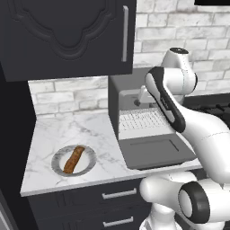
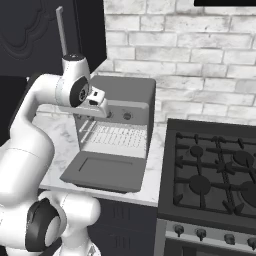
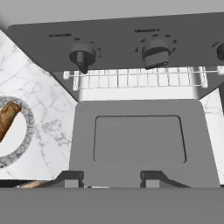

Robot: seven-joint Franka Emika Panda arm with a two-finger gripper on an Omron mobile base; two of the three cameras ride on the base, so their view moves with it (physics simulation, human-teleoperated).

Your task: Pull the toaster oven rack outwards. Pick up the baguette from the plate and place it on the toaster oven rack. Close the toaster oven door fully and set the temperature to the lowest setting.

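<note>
Left base view
Toaster oven (image 1: 123, 87): grey box on the marble counter (image 1: 58, 130), under the dark cabinet (image 1: 67, 36).
Toaster oven door (image 1: 155, 152): dropped flat toward the counter edge, darker window facing up.
Toaster oven rack (image 1: 139, 120): pale wire grid, visible in the oven mouth just behind the door.
Plate (image 1: 90, 164): near the counter's front edge, to the left of the door and apart from it.
Baguette (image 1: 74, 159): lies diagonally on the plate.
Arm: crosses in front of the oven's right side; the hand is hidden by it.

Right base view
Gripper (image 2: 102, 111): at the upper left corner of the oven front, above the open door; fingers too small to judge.
Oven knobs (image 2: 127, 116): dark, on the panel beside the hand.
Stove (image 2: 215, 170): black, with burner grates, just right of the oven.

Hand view
Fingertips (image 3: 70, 179): two dark tips at the bottom edge, standing apart over the door's near edge; nothing between them, touching nothing visible.
Grip state: released; holds nothing.
Knobs: a row above the rack.
Plate and baguette: at the left edge, partly cut off.
</note>
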